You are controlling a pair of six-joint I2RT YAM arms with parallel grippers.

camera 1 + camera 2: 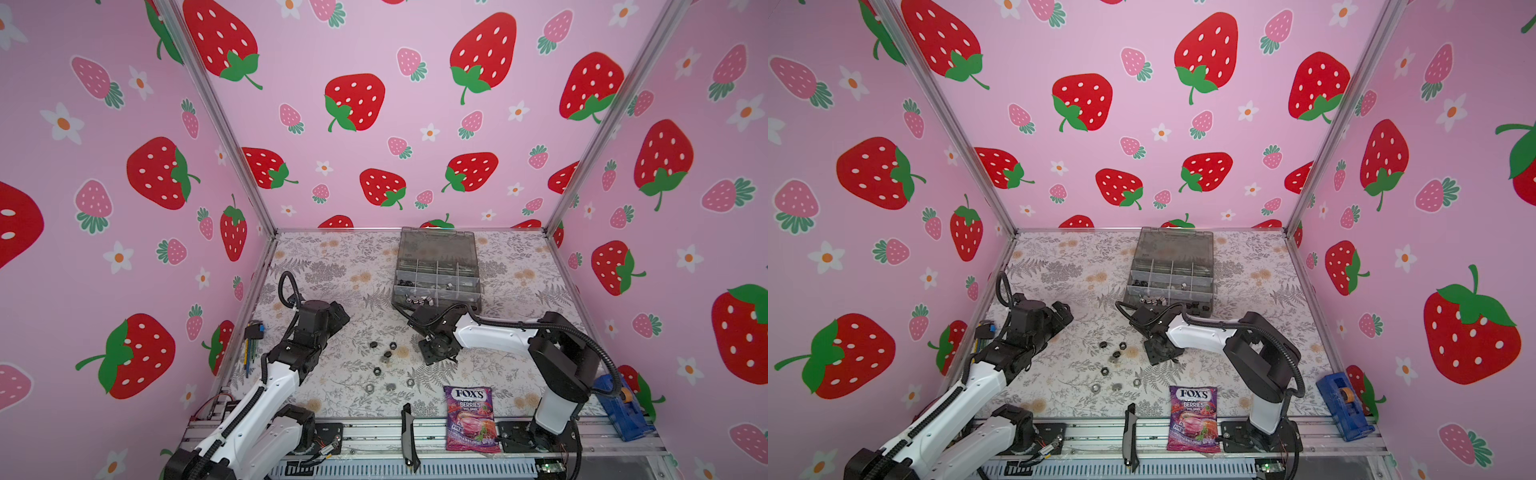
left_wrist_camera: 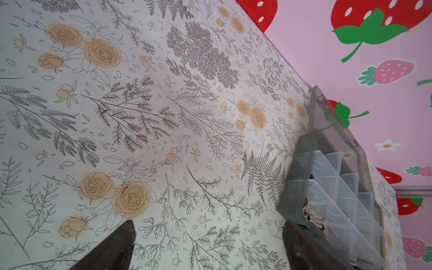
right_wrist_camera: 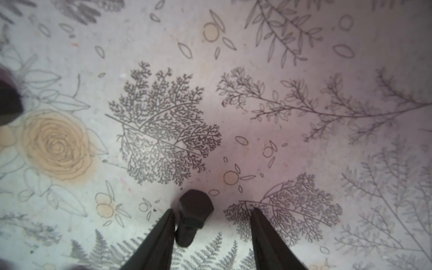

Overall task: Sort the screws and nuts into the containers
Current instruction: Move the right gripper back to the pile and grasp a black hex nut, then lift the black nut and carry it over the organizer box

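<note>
**Left gripper**: spread wide, nothing between the fingers. Hangs over bare table, to the left of the work.

**Nuts**: loose scatter, black and silver, mid-table between the two arms, unsorted. More already in some of the containers on the far side of the table.

**Right gripper**: by far the nearer arm. Points down at the table just right of the scatter, jaws partway apart and straddling one screw.

**Screw**: black, hex-headed, lying between the fingers. Long axis along the fingers rather than across them, head outward past the tips, shaft back toward the wrist. Touches one finger, apparently, with a clear gap to the other. Not yet clamped.

**Coming move, as judged**: squeeze across the shaft, lift, carry back toward the containers.
</note>
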